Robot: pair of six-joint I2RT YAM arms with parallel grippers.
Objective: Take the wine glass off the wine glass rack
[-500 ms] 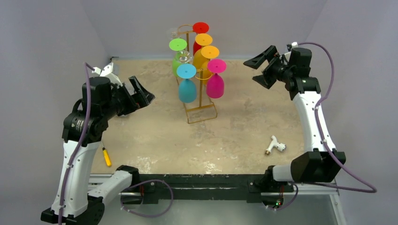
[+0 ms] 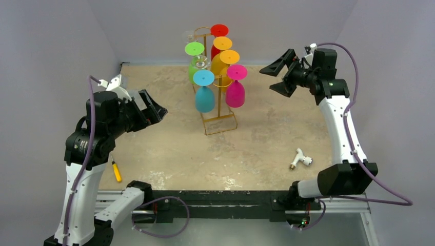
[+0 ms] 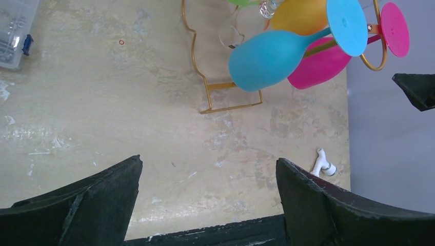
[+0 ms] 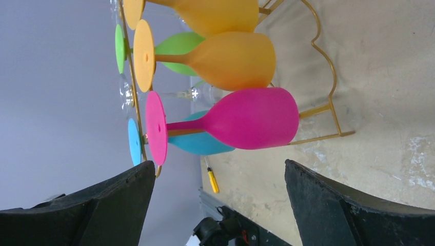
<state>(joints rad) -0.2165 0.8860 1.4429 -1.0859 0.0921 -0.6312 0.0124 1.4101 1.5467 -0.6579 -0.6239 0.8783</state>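
The gold wine glass rack (image 2: 220,110) stands at the back middle of the table, with coloured wine glasses hanging bowl-down from its arms. The blue glass (image 2: 204,99) and the pink glass (image 2: 235,94) hang nearest the front; green, orange, yellow, red and clear ones hang behind them. My left gripper (image 2: 157,105) is open, left of the rack and apart from it, with the blue glass (image 3: 267,56) ahead of it. My right gripper (image 2: 270,80) is open to the right of the rack. The pink glass (image 4: 251,118) lies just beyond its fingers, untouched.
A yellow screwdriver (image 2: 117,171) lies by the left arm's base. A white plastic fitting (image 2: 300,160) lies at the front right. A clear plastic box (image 3: 13,31) shows at the far left in the left wrist view. Grey walls close in the back and sides.
My right gripper has moved left and a little up, closer to the pink glass. The left arm has shifted slightly, its gripper staying open.
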